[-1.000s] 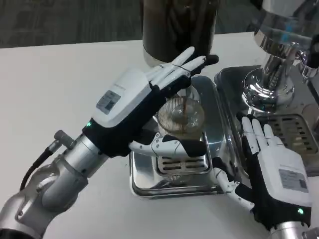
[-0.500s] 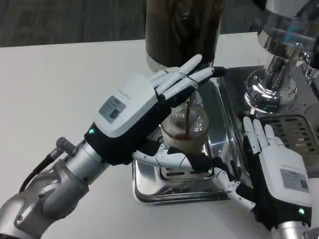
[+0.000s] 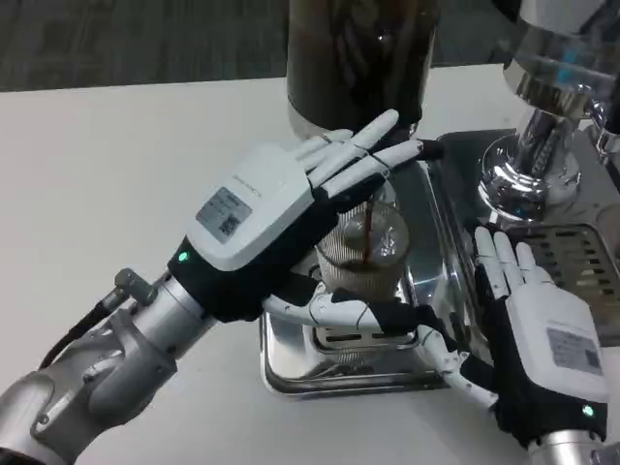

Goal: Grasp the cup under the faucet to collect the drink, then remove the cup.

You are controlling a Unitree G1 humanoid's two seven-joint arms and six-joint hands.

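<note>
A clear ribbed cup (image 3: 376,250) stands on the steel drip tray (image 3: 291,373) under the faucet of a dark drink dispenser (image 3: 358,58). A thin brown stream (image 3: 366,225) runs into the cup, and some drink has gathered inside. My left hand (image 3: 263,221) reaches open over the cup to the faucet from the left. Its thumb (image 3: 344,312) points across in front of the cup, and its long fingers (image 3: 373,145) reach straight over the far rim. My right hand (image 3: 541,341) lies flat at the tray's right edge with its fingers apart and nothing in it.
A second, chrome dispenser (image 3: 542,145) stands at the right over its own grated tray (image 3: 581,254), just beyond my right hand. Bare white table (image 3: 126,165) stretches to the left.
The whole picture has shifted a little right and down, so the camera moved. The stream keeps running into the cup. Both hands are still open.
</note>
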